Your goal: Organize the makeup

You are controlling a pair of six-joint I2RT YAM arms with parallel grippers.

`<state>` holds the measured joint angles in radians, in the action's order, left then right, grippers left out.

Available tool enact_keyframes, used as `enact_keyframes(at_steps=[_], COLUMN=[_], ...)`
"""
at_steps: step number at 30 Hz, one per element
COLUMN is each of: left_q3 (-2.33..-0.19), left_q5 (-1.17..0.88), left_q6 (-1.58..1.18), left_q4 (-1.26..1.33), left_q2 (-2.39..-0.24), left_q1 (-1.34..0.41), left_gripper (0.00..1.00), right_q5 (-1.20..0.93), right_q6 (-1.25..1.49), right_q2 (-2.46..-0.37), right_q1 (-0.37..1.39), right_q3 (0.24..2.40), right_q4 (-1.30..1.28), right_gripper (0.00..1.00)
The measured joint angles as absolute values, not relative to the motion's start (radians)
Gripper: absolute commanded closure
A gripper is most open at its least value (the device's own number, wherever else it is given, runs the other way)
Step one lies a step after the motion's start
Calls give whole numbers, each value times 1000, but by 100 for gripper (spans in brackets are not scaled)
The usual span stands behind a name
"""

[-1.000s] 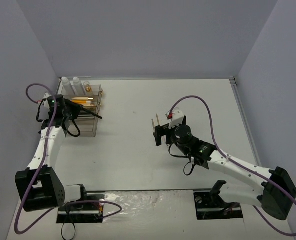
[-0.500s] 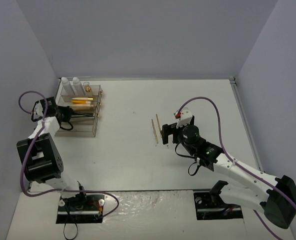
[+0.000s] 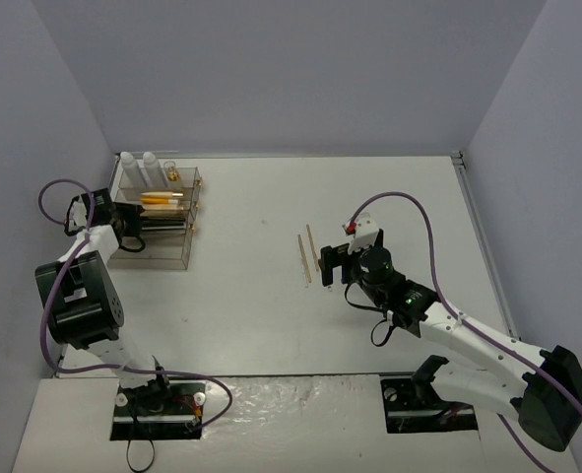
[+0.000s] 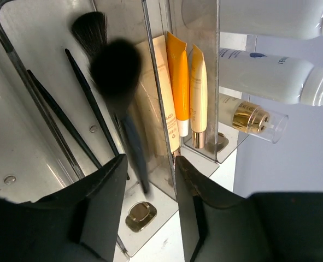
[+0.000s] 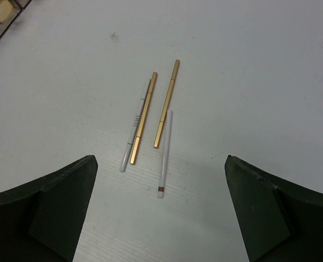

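Now your left end effector [image 4: 149, 164] has released the black brush [image 4: 117, 71] into the ten o'clock drawer box [image 3: 158, 254]; your right end effector [image 5: 161, 161] stays spread above the sticks [image 5: 144, 117].

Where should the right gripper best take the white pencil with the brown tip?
Take the white pencil at its free half near the brown tip, from above, jaws across it: it lies flat, and its other half lies close beside a gold stick.

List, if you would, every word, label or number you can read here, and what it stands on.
None can be read in full.
White bottle: dark print, cut off at the frame edge.
Beige tube: lengthwise lettering, blurred.
White stick: tiny print, too small.
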<state>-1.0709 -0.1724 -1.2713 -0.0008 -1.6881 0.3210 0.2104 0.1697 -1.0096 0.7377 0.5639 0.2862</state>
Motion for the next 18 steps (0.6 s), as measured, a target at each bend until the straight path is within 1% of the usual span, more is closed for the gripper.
enact_keyframes(at_steps=[2,6,9,11,13,18], left_q3=[-1062,-1051,-1050,-1050,-1050,-1092], left_q5=[-167,-159,-159,-164,-182,-234], left_q6=[-1270,-1258,-1234,-1199,-1136,-902], left_q4=[-2,-24,-48,-75,-106,-247], left_q2=[-1676,-1633,-1567,-1509,-1439,-1255], left_q1=[321,321,321,321,321,312], left_gripper=[52,40,24,12,9,4], right_q5=[210,211,211,213,214,216], right_q6=[170,170,171,173,176,186], right_q2=[-1010,-1011,-1015,-1024,-1046,-1133], right_q1=[735,733,733,732,728,720], right_q3=[564,564,564,569,578,619], right_q4=[286,284,274,264,249,206], right_gripper=[0,0,1,7,12,29])
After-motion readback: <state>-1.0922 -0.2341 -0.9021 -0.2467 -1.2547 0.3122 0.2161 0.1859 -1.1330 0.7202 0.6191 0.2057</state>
